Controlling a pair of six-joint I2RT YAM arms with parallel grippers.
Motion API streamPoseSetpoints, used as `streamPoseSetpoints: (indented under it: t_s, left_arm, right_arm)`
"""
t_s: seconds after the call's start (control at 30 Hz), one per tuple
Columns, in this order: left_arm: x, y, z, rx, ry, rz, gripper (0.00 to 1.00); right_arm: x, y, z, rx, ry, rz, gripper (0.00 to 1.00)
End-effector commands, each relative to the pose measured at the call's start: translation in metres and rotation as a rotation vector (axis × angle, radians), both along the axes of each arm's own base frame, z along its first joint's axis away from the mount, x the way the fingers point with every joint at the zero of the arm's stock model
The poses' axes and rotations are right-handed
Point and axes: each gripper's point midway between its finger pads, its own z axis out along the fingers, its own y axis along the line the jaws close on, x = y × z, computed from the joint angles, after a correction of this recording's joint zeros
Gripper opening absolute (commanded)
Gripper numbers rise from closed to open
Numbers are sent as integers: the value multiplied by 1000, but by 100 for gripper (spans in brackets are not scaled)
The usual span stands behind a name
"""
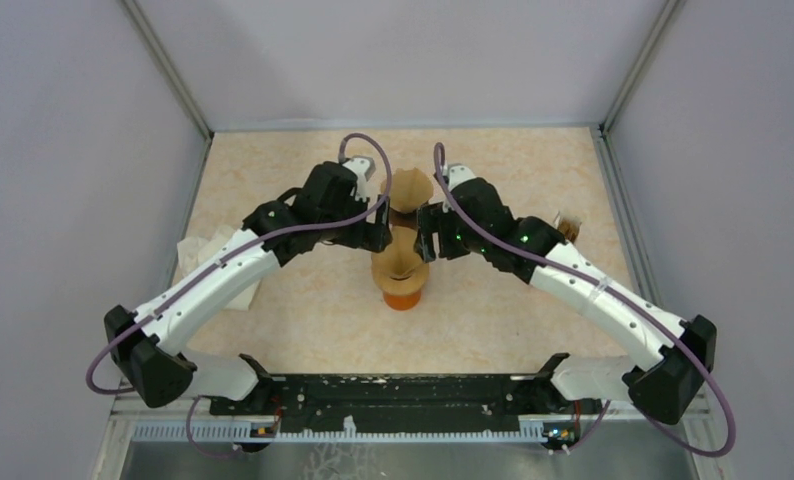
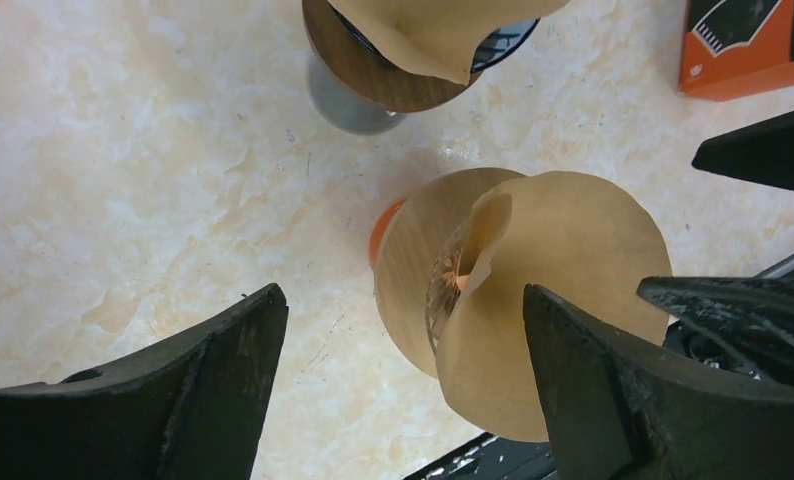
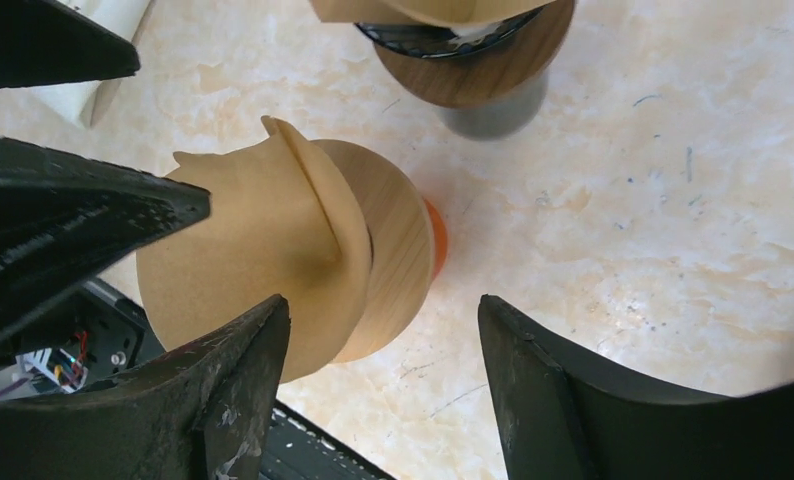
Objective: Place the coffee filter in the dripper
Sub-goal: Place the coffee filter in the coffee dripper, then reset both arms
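A brown paper coffee filter [image 1: 398, 258] rests in the mouth of a dripper with a wooden collar [image 2: 413, 250] and an orange base [image 1: 403, 296] at the table's middle. The filter [image 2: 563, 290] leans to one side and one folded flap stands up; it also shows in the right wrist view [image 3: 253, 250]. My left gripper [image 1: 378, 236] is open and empty just left of it, its jaws [image 2: 403, 300] wide apart above it. My right gripper [image 1: 429, 238] is open and empty just right of it, its fingers [image 3: 383, 305] not touching the paper.
A second dripper [image 1: 410, 190] with a wooden collar, a dark mesh and its own brown filter stands on a grey cup [image 2: 348, 100] just behind. A white cloth [image 1: 205, 256] lies at the left. An orange box [image 2: 743, 45] lies at the right.
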Motion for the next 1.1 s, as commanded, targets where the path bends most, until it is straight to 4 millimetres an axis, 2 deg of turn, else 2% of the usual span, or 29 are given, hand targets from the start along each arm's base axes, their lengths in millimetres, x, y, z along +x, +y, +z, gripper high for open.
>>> streamPoseSetpoints:
  t_s: [0.0,0.13,0.27,0.47,0.63,0.77,0.87,1.07]
  left_arm:
    - [6,8,28,-84,-75,11,93]
    - [14,29,40,-123,-110,66,95]
    - [18,60,51,-145,-158,142,98]
    - [17,111,59,-146,-220,270,99]
    - [2,151,68,-122,-327,399,99]
    - [-17,184,83,-122,-460,494,99]
    - [-35,202,94,-146,-574,525,100]
    - [-53,219,102,-195,-711,556,100]
  right_arm:
    - [17,-17,48,73,-144,-70,70]
    - [25,-45,57,77,-188,-153,72]
    - [32,-79,67,78,-251,-255,78]
    - [30,-132,81,47,-356,-409,84]
    - [13,-172,92,2,-457,-519,89]
    - [-2,-202,95,-31,-538,-602,93]
    - [-14,-219,96,-26,-594,-654,94]
    - [-33,-241,91,4,-676,-714,95]
